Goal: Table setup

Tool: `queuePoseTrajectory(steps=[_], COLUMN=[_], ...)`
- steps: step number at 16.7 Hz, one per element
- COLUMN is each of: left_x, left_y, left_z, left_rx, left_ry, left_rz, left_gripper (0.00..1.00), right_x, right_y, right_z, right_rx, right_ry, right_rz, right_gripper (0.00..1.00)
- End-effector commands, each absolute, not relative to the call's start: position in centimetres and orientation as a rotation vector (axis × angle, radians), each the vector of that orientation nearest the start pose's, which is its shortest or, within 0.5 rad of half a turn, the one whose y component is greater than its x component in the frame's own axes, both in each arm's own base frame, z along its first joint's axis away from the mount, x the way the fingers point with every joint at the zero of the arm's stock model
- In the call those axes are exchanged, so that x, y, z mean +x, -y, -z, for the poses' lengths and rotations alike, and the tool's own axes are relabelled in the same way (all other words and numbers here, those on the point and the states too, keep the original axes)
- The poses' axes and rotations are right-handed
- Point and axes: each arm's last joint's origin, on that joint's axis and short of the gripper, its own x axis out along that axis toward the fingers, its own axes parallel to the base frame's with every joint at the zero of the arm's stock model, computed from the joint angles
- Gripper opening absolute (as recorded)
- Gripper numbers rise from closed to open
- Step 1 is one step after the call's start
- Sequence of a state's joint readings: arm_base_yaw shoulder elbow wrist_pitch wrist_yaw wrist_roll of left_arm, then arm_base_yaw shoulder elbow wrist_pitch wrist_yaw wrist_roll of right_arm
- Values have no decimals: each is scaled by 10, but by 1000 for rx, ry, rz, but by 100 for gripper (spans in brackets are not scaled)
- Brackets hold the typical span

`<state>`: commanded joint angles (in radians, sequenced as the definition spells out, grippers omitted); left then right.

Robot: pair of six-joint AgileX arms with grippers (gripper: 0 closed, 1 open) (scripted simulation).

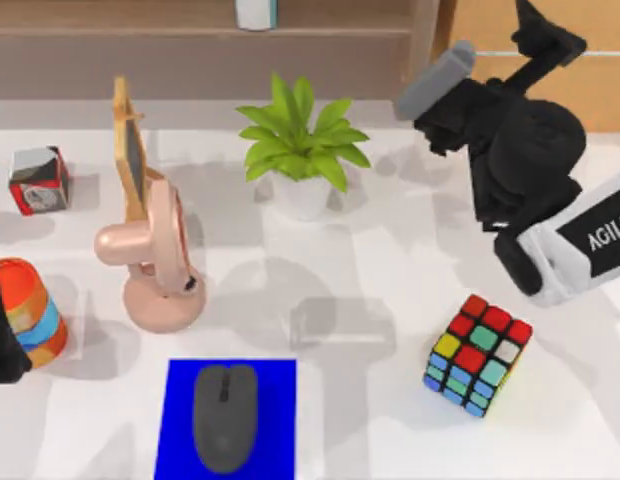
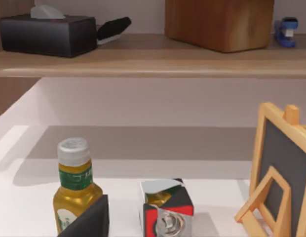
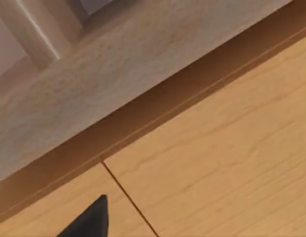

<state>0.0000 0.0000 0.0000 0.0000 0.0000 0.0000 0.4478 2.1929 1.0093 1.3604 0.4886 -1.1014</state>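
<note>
White worktop (image 1: 410, 400) against a wooden shelf unit (image 2: 143, 59); a tissue box (image 2: 47, 32) and a wood block (image 2: 219, 22) sit on the shelf.

Task is vague, so no single target; items on the worktop: mouse (image 1: 225, 415) on a blue pad (image 1: 180, 420) at front centre, long axis front-to-back; cube (image 1: 477, 354) front right; plant (image 1: 300, 150) back centre; pink fan (image 1: 155, 265) with easel (image 1: 130, 150) behind it, left of centre; small red, black and white box back left; striped can (image 1: 35, 310) at the left edge; bottle (image 2: 74, 190) seen from the left wrist.

Right arm (image 1: 520, 150) is raised at back right, wrist camera facing shelf wood; right gripper (image 1: 535, 25) state: can't tell. Left arm (image 1: 0, 330) is at the left edge by the can; its gripper state: can't tell.

My read: right arm is nearer the cube, left nearer the can and small box. Open room is centre and right front; left side is crowded, fan and easel would tip easily.
</note>
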Motion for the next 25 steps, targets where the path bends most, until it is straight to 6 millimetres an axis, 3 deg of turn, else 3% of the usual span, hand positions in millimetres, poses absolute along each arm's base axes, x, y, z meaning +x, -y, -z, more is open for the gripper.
queuePoseTrajectory(steps=[5,9,12,16,19,25], left_x=[106,106,106,106,106,106], left_y=[1,1,1,1,1,1], left_z=[-160,-160,-160,-160,-160,-160], left_rx=[0,0,0,0,0,0], left_ry=[0,0,0,0,0,0], left_rz=[0,0,0,0,0,0], left_gripper=[100,100,100,100,100,100], right_x=[373,371,382,398,415,416], right_y=[-257,-336,-374,-394,-389,-389], right_z=[-161,-177,-201,-214,-206,-206], right_rx=[-526,-310,-174,-38,-15,-14], right_ry=[251,199,129,51,14,11], right_rz=[-17,-144,-139,-79,-1,4], right_gripper=[100,100,100,100,100,100])
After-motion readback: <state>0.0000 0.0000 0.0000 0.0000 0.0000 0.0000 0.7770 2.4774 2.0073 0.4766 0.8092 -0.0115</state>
